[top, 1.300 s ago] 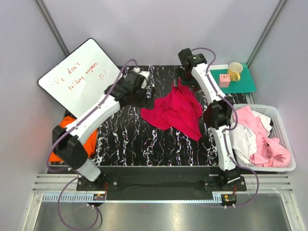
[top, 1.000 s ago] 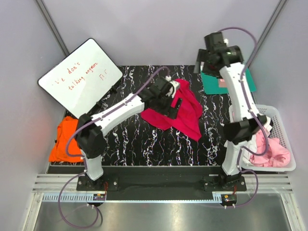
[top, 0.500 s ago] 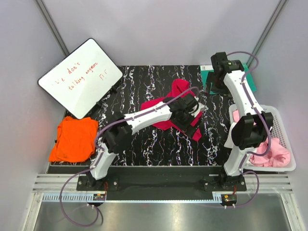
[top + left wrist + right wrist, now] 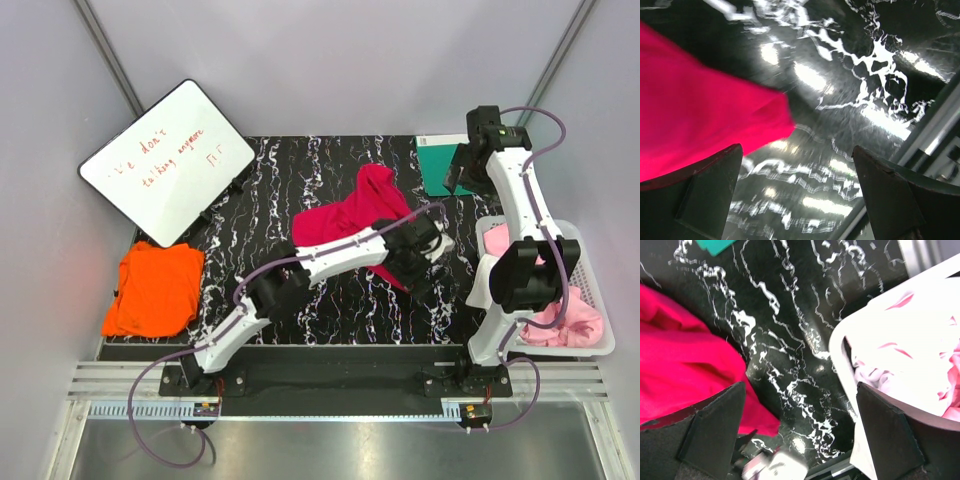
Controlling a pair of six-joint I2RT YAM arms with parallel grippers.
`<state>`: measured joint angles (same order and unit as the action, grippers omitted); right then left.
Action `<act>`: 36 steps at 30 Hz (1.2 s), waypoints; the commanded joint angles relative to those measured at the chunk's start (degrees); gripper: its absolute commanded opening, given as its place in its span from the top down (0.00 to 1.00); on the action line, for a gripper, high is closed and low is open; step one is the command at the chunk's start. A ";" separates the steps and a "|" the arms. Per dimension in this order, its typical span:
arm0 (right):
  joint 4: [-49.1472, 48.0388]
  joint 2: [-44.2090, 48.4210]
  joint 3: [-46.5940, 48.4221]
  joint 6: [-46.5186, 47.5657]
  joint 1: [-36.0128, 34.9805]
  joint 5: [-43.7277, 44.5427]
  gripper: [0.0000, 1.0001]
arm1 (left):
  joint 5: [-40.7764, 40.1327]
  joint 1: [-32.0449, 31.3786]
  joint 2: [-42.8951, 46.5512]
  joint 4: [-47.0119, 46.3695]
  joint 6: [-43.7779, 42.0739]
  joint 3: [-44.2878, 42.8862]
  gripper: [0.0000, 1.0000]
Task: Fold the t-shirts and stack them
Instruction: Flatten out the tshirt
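The left gripper (image 4: 428, 262), held apart and empty, is now brought across to the near-right corner of the red shirt (image 4: 350, 210), which is left crumpled on the surface (image 4: 270, 180), while the right gripper (image 4: 463, 168), likewise apart, is withdrawn far right, so spreading appears pending.

Top external: fixed high behind the arm bases, looking steeply down over the whole black white-veined marbled table (image 4: 270, 180).
Left wrist: very near, facing down at the tabletop (image 4: 865, 75) and a corner of the magenta-red cloth t-shirt (image 4: 700, 120).
Right wrist: higher, facing down; shares that shirt (image 4: 685, 355) with both views, and the white plastic basket (image 4: 840, 347) with the top view.
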<state>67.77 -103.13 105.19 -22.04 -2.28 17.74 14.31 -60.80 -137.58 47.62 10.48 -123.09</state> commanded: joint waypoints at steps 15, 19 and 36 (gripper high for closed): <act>-2.11 8.55 -1.38 3.06 1.84 -1.83 0.00 | -16.31 -2.14 -8.67 -1.30 2.88 -4.79 0.48; -2.64 11.02 -4.72 3.15 1.85 -3.23 0.00 | -19.40 -1.00 -9.46 -1.30 3.93 -4.62 0.75; -5.54 17.17 -15.97 2.00 1.84 -8.76 0.00 | -29.77 4.53 12.74 -3.85 4.29 8.65 1.00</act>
<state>64.66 -88.36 90.83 -19.75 -0.58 12.21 -9.32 -59.51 -136.25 43.68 15.00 -116.66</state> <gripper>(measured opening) 0.994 0.016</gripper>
